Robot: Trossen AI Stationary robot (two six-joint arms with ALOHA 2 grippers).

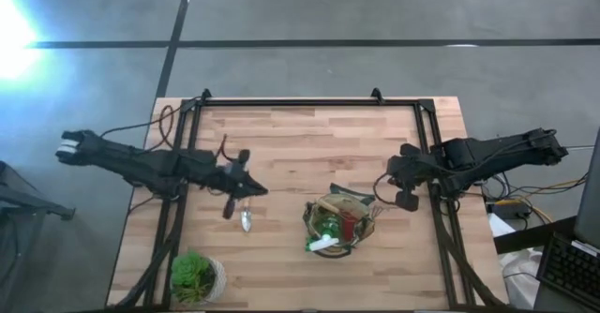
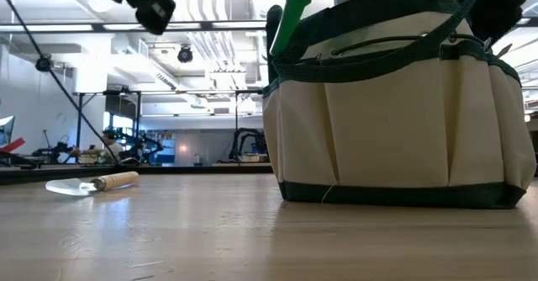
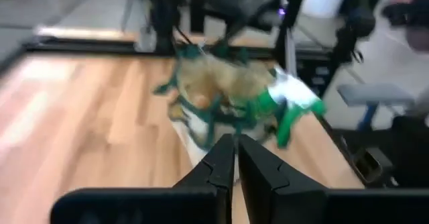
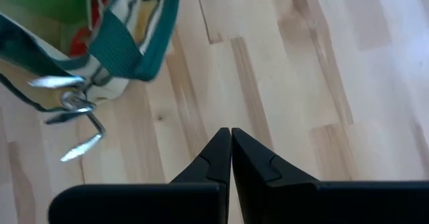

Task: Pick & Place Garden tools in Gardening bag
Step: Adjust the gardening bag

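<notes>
The gardening bag stands on its base on the table right of centre, olive-tan with dark green trim. A green spray bottle with a white nozzle and a red item stick out of its top. Rake fork tines poke out at its side. A wooden-handled silver trowel lies flat on the table left of the bag. My left gripper hangs shut above the trowel, pointing toward the bag. My right gripper is shut above bare table to the bag's right.
A leafy green plant in a pale pot stands at the table's near left corner. A dark frame runs along the table's far edge and both sides. Bare wood lies between the arms, toward the far edge.
</notes>
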